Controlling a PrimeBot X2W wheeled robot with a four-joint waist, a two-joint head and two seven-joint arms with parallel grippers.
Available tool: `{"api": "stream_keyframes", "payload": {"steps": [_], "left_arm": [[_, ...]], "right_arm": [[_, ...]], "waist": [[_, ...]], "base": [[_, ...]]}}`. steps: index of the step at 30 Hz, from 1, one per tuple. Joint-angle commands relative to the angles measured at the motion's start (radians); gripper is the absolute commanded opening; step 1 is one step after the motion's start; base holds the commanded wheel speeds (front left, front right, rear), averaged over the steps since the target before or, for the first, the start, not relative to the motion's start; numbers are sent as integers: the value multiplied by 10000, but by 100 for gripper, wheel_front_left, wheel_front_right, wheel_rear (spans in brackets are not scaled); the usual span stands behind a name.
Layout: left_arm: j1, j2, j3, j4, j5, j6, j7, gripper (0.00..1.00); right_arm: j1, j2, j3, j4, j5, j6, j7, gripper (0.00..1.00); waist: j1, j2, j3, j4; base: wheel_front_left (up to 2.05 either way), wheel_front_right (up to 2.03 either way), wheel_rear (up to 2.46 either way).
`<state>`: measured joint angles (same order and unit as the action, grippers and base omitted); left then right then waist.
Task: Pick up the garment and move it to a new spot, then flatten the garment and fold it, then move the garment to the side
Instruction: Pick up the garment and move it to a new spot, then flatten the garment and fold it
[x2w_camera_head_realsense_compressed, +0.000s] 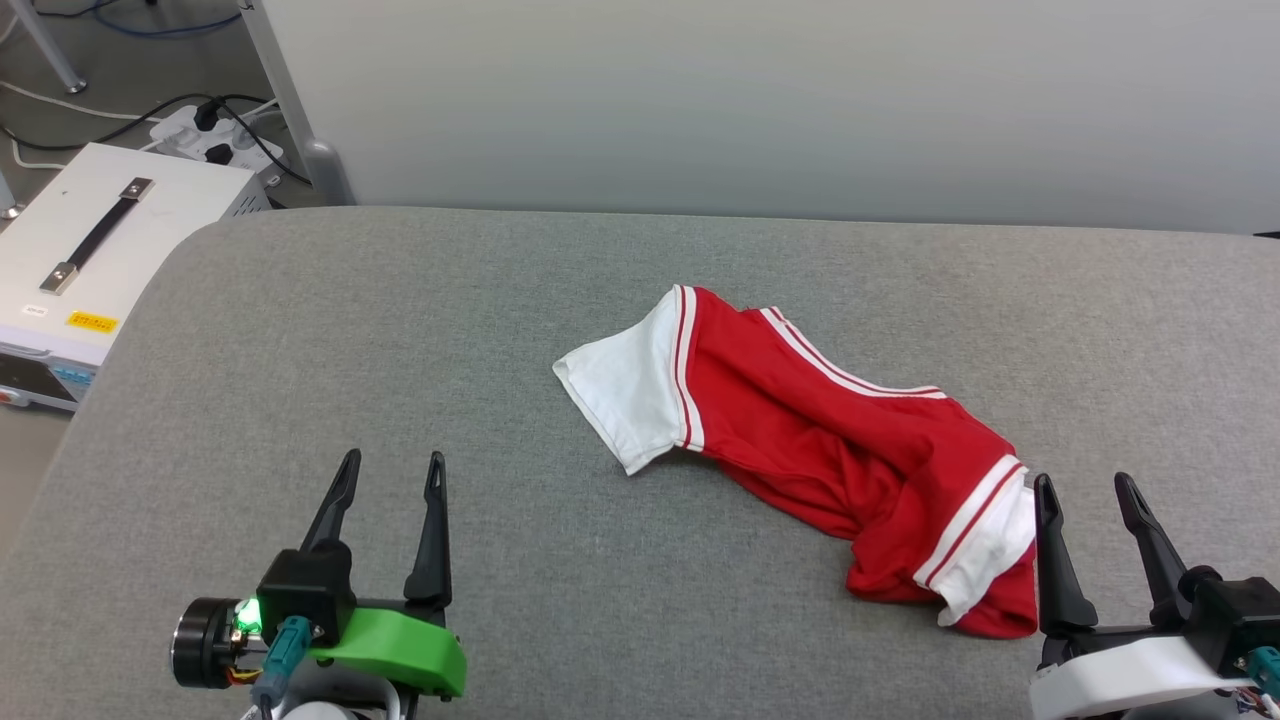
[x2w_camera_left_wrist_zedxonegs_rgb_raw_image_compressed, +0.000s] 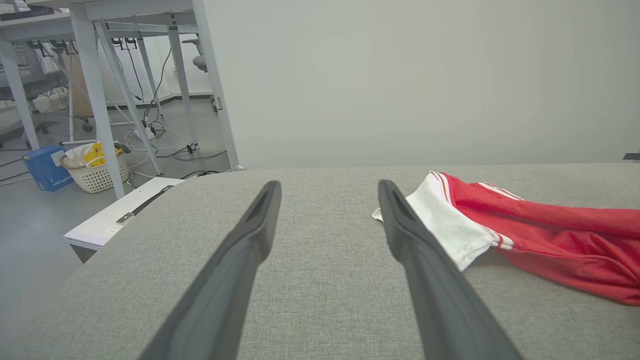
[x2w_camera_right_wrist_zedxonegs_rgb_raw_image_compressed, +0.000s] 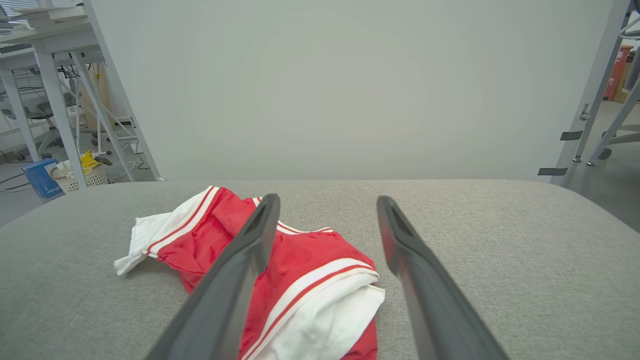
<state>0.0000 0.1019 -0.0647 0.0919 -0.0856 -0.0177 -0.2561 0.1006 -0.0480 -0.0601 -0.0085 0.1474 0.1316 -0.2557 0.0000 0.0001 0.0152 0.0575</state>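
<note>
The garment (x2w_camera_head_realsense_compressed: 830, 440) lies crumpled on the grey table, a red shirt with white sleeves and striped trim, running from the middle toward the front right. My left gripper (x2w_camera_head_realsense_compressed: 392, 468) stands open near the front left, well apart from the cloth, which shows to its right as the garment (x2w_camera_left_wrist_zedxonegs_rgb_raw_image_compressed: 540, 230) in the left wrist view. My right gripper (x2w_camera_head_realsense_compressed: 1083, 487) is open at the front right, its left finger just beside the near white sleeve; in the right wrist view the garment (x2w_camera_right_wrist_zedxonegs_rgb_raw_image_compressed: 300, 265) lies under and left of the open gripper (x2w_camera_right_wrist_zedxonegs_rgb_raw_image_compressed: 327, 200). No print is visible.
The grey fabric-covered table (x2w_camera_head_realsense_compressed: 400, 330) has rounded corners and a pale wall panel behind it. Off its left edge stands a white equipment box (x2w_camera_head_realsense_compressed: 90, 240) with a strap handle, with cables and a power strip (x2w_camera_head_realsense_compressed: 215, 135) on the floor. Desk legs and a basket (x2w_camera_left_wrist_zedxonegs_rgb_raw_image_compressed: 97, 172) stand farther left.
</note>
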Motion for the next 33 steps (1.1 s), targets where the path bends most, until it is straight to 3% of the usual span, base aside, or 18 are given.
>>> {"api": "stream_keyframes", "payload": {"steps": [1,14,24,28,33], "left_arm": [[197,-51,54,42,110,-76,-57,100],[162,-195,325,104,333,-328,-57,100],[-233,-279,436,-24,436,-422,-57,100],[-444,-315,430,-93,451,-468,-57,100],[-661,-362,422,-155,440,-501,-57,100]], "right_arm": [[77,-22,27,19,-72,-9,-61,100],[-189,-22,-145,4,-105,-9,-61,100],[-2747,-38,-747,-547,-836,-9,-61,100],[-4127,-930,-110,-106,-590,-9,-61,100],[-5863,-2857,1594,1240,103,-9,529,100]], "waist": [[0,-1,-2,1],[0,-1,148,-36],[0,-1,760,19],[0,-1,1102,127],[0,-1,1568,274]], "base": [[0,0,0],[0,0,0],[0,0,0],[0,0,0],[0,0,0]]}}
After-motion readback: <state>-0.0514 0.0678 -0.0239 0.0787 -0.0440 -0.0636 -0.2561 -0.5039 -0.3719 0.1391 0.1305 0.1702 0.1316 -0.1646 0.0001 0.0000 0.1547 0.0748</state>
